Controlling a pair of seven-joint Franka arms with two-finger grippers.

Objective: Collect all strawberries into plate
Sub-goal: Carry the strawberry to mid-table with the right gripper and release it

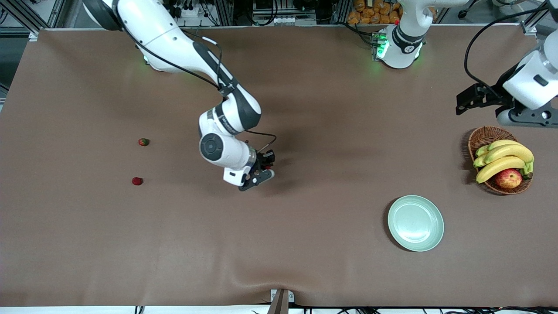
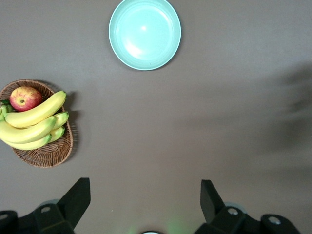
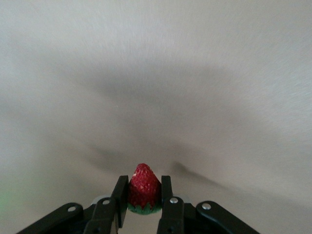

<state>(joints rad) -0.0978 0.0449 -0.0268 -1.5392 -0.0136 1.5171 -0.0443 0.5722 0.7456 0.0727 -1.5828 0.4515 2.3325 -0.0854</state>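
My right gripper (image 1: 267, 165) is up over the middle of the table, shut on a small red strawberry (image 3: 144, 187) with a green cap, pinched between both fingers. Two more strawberries lie on the cloth toward the right arm's end: one (image 1: 143, 141) farther from the front camera, the other (image 1: 137, 181) nearer to it. The pale mint-green plate (image 1: 415, 223) sits bare toward the left arm's end, near the front; the left wrist view shows it too (image 2: 145, 33). My left gripper (image 2: 145, 195) waits open, high over the table by the basket, with nothing between its fingers.
A brown wicker basket (image 1: 484, 138) with bananas (image 1: 502, 158) and a red-yellow apple (image 1: 508, 178) stands at the left arm's end, farther from the front camera than the plate. Brown cloth covers the whole table.
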